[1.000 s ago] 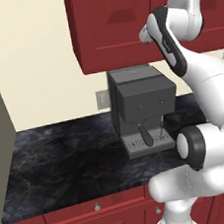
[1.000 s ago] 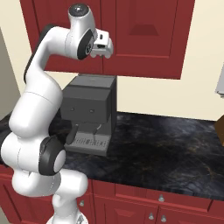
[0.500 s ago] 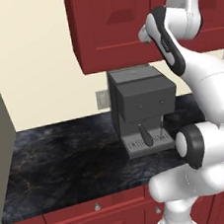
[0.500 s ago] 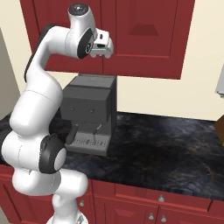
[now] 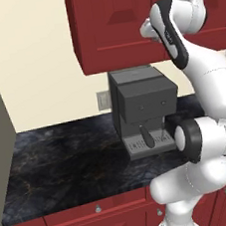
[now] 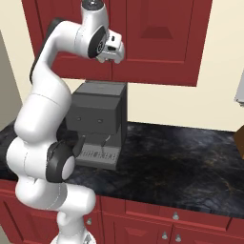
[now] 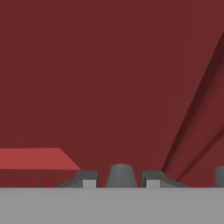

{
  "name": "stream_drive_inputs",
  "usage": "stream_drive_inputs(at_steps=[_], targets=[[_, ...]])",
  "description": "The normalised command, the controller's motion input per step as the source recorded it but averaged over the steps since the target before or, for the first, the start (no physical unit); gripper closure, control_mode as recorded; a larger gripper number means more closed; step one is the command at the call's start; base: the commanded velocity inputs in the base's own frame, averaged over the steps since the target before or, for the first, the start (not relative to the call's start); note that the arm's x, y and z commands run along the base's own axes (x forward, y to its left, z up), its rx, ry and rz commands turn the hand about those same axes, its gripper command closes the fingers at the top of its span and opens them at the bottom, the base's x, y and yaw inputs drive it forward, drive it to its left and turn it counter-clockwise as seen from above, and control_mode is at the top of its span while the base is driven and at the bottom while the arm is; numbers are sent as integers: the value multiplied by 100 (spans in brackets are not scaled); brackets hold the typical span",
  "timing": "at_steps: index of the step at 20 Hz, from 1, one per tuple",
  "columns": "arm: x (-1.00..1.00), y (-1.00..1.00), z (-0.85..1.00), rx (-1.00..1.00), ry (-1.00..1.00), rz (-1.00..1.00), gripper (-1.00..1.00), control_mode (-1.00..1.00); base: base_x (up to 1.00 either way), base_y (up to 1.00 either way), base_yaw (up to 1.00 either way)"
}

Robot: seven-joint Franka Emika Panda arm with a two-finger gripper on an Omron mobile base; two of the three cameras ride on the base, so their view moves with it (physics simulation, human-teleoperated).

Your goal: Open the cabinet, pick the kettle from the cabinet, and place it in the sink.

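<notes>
Between the two dark fingertips (image 7: 89,178) in the hand view sits a small round grey knob (image 7: 120,175), with the flat red panel of the cabinet (image 7: 109,74) directly beyond it. The gripper (image 7: 118,180) has its jaws drawn in close on either side of the knob; whether the pads already press on it cannot be told, since only a sliver shows between them. From the right base view the gripper (image 6: 116,53) is up against the lower part of the cabinet (image 6: 157,33) door, above the coffee machine (image 6: 97,124) on the counter (image 6: 181,162). The door looks rigid and hinged, so it should swing rather than flex, and the knob is the only sensible hold. Being small, smooth and round, it could slip from a loose pinch. The kettle is presumably behind the shut door.
</notes>
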Motion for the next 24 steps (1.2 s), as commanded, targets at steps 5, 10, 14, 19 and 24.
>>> stream_drive_inputs(at_steps=[5, 10, 14, 19, 24], targets=[[8, 5, -25, 22, 1, 0, 100, -100, 0, 0, 0], [-6, 28, -38, 19, -3, 0, 100, -100, 0, 0, 0], [-13, 39, -38, 10, -2, 0, 100, -100, 0, 0, 0], [-21, 47, -38, 4, -8, -1, 100, -100, 0, 0, 0], [-34, 51, -46, 0, -12, 0, 100, -100, 0, 0, 0]])
